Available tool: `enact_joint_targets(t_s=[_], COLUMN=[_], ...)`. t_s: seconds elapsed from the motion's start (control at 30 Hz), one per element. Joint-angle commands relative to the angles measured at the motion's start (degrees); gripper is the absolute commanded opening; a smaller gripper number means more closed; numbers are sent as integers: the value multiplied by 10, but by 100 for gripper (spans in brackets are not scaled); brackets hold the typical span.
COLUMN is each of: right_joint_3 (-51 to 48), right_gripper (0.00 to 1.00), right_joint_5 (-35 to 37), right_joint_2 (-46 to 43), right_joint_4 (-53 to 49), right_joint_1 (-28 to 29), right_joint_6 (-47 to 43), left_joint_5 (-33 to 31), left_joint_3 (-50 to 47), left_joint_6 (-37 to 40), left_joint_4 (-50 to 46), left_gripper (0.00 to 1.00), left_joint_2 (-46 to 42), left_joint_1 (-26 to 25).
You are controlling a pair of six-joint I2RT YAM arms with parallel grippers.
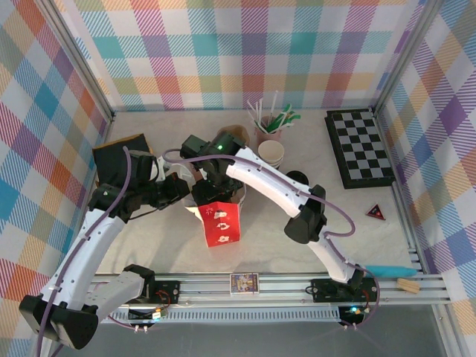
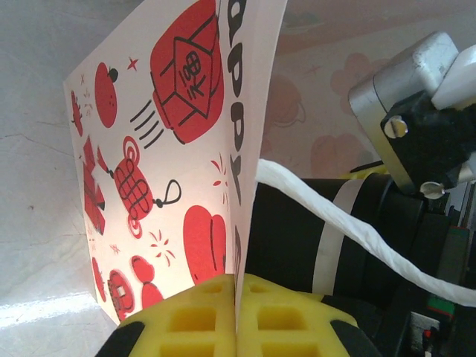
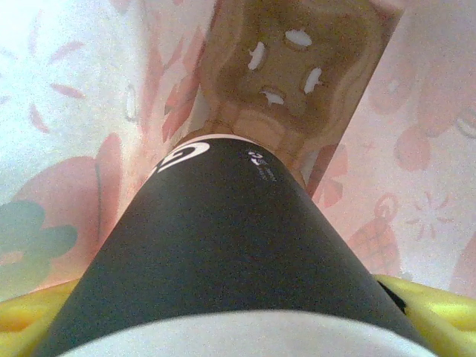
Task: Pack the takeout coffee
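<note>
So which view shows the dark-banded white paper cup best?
Right wrist: the dark-banded white paper cup looms between the jaws of the right gripper, inside the red-and-white paper bag. Left wrist: perhaps its dark side. Top view: the right arm hides it.

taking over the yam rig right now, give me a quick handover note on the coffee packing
Left gripper: shut, pinching an edge of the red-and-white paper bag.
Right gripper: closed on the takeout coffee, reaching down inside the bag.
Coffee: inside the bag, its far end near the brown cardboard insert at the bottom; whether they touch cannot be told.
Done: cup is gripped and in the bag.
Left: seat the cup, open the right gripper and draw it out, then release the bag.
</note>
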Motion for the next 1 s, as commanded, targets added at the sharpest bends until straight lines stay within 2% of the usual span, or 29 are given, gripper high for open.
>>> enact_joint_targets(t_s=[0.0,0.33,0.6,0.8,0.97], right_joint_3=[11,31,46,47,46], right_gripper=[33,33,33,34,33], right_joint_5=[13,53,70,57,59], right_joint_2=[41,69,55,49,53], right_joint_4=[50,68,62,65,66], right_joint_1=[-6,-10,-19,-26,-26], right_joint_6=[66,79,59,44,42], left_joint_5=[70,96,88,77,69], left_joint_3=[10,10,24,39,63], left_joint_6=[5,-9,-6,-3,3], left_joint_4=[2,27,7,-12,-25], left_gripper=[0,0,0,22,24], left_joint_2=[-2,5,4,10,19], left_joint_1=[-6,-6,-6,-6,-6])
